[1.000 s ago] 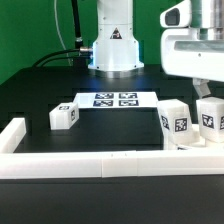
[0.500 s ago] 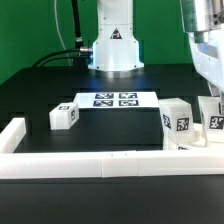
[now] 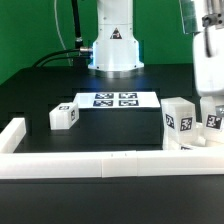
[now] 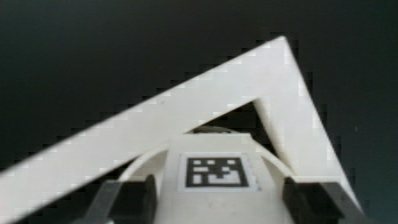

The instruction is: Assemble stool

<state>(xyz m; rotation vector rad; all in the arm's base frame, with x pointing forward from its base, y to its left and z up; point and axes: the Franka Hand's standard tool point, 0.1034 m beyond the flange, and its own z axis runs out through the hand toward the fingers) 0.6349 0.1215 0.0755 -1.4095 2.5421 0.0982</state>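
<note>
The two-finger claw (image 4: 217, 192) is clenched on a white plastic blocky stool leg (image 4: 217, 166) with a black-and-white square tag. The leg sits squarely between the dark fingers (image 4: 118, 200), and a corner of the long white rail (image 4: 160, 112) lies just beyond it. In the exterior view this held leg (image 3: 212, 119) is at the exterior view's right edge, under the white arm (image 3: 209, 55). A second tagged white leg (image 3: 177, 123) stands just to its left. A third leg (image 3: 65, 116) lies well apart on the left, and the marker board (image 3: 112, 100) lies farther back.
</note>
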